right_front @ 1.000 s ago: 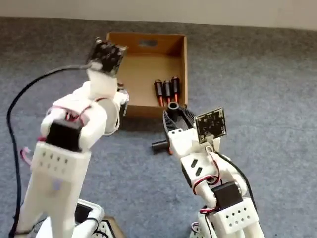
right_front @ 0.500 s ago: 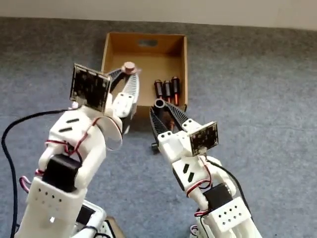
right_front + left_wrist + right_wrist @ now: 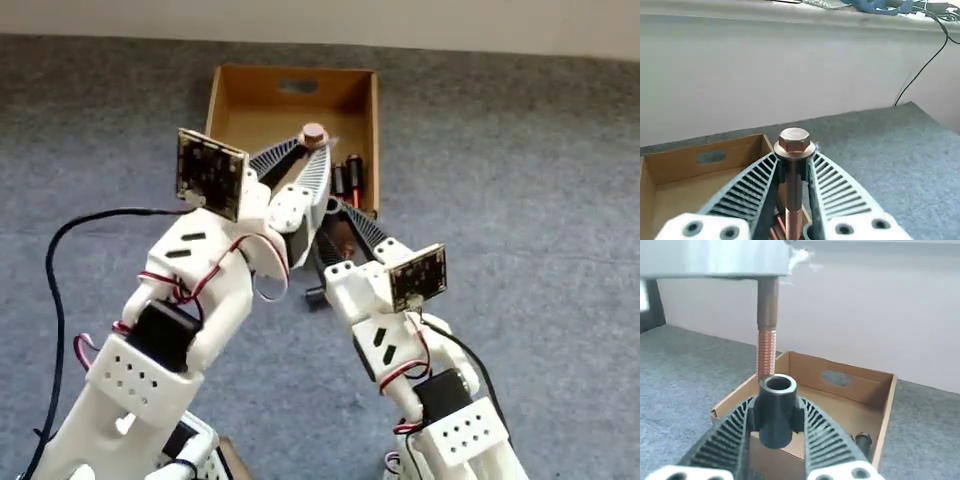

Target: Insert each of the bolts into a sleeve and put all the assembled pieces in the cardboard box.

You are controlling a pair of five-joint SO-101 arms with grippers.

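Note:
My left gripper point(image 3: 312, 146) point(image 3: 794, 161) is shut on a copper bolt point(image 3: 314, 134) point(image 3: 793, 143), held upright with its hex head on top, over the front of the cardboard box point(image 3: 372, 110). Just below it, my right gripper point(image 3: 331, 209) point(image 3: 776, 414) is shut on a black sleeve point(image 3: 331, 206) point(image 3: 776, 405), bore facing up. In the right wrist view the bolt's threaded end point(image 3: 766, 356) hangs beside and slightly behind the sleeve's mouth, not inside it. Three assembled pieces point(image 3: 349, 176) lie in the box's right front corner.
A loose black sleeve point(image 3: 318, 294) lies on the grey carpet just in front of the box, between the two arms. The box point(image 3: 871, 386) point(image 3: 670, 169) has a handle cutout in its far wall. A black cable point(image 3: 60, 270) trails at the left.
The left arm swung right and forward with the bolt, from the box's left edge to above the right gripper. The right gripper kept the sleeve near the box's front wall.

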